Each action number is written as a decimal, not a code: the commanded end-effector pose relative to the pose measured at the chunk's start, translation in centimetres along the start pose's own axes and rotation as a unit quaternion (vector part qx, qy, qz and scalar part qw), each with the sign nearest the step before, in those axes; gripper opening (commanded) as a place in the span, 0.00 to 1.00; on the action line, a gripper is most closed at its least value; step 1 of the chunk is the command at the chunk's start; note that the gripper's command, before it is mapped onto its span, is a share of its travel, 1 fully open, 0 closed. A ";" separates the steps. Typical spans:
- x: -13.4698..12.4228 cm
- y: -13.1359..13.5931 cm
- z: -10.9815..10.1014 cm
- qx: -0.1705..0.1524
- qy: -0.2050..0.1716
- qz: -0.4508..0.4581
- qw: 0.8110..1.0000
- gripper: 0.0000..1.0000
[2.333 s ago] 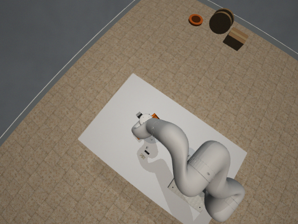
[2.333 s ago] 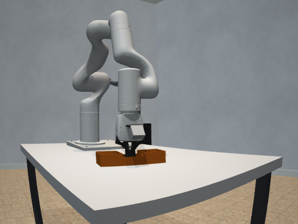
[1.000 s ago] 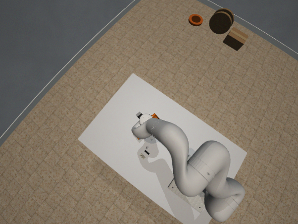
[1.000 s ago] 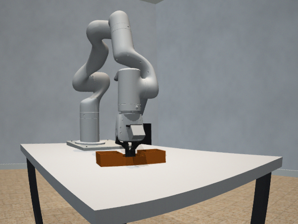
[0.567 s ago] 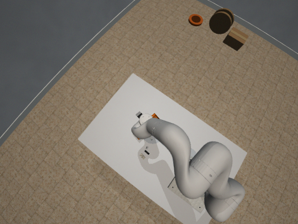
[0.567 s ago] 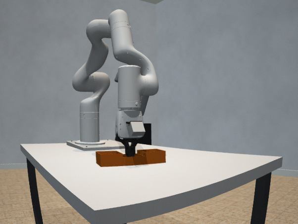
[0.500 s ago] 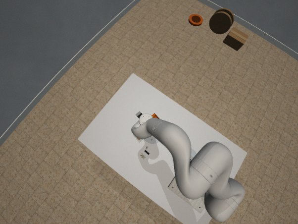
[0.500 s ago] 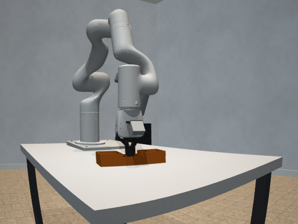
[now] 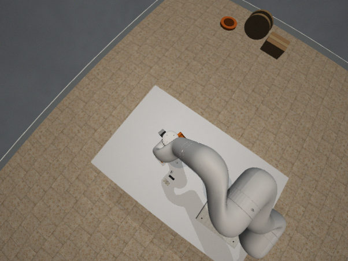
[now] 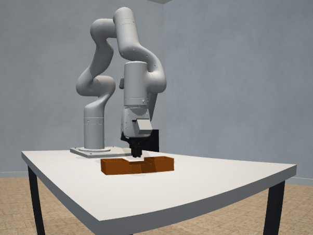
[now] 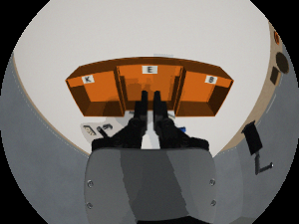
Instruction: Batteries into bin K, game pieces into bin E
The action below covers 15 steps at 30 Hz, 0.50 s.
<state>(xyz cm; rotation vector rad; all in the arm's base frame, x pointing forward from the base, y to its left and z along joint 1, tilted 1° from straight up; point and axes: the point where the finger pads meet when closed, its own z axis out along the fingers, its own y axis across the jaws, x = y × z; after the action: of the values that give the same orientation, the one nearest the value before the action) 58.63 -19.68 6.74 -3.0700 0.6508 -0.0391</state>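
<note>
White table (image 9: 130,130) (image 10: 182,195) (image 11: 149,29) carries bin E (image 10: 140,169) (image 11: 132,81) between bin K (image 10: 165,165) (image 11: 102,96) and bin B (image 10: 114,167) (image 11: 199,91). Above bin E, the gripper (image 10: 136,155) (image 11: 150,99) has its fingers nearly together, with nothing held. Outside the bins, near bin K, a patterned piece (image 9: 166,182) (image 11: 89,129) lies beside a dark piece (image 9: 171,177) (image 11: 102,131).

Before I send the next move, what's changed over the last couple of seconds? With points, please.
The gripper (image 10: 137,156) (image 11: 150,99) has risen from down in the middle bin, marked E (image 11: 149,61), to about its rim. It is nearly closed with nothing visible between its fingers; I can't tell whether anything was let go. The orange bins (image 9: 180,134) (image 10: 114,167), the black piece (image 9: 171,177) and the patterned piece (image 9: 166,182) beside it stayed put.
</note>
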 end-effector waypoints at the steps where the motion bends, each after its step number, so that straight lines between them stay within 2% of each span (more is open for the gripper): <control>1: 0.1 0.0 -1.1 0.000 0.001 0.000 1.000 0.07; 5: 0.1 0.0 -2.3 0.000 0.001 0.000 1.000 0.07; 8: 0.1 0.0 -2.3 0.000 0.001 0.000 1.000 0.07; 15: -0.4 -3.5 -2.3 0.000 0.001 0.000 1.000 0.07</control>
<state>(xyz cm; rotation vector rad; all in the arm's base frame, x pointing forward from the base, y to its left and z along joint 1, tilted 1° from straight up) 59.18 -17.53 8.90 -3.0695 0.6500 -0.0392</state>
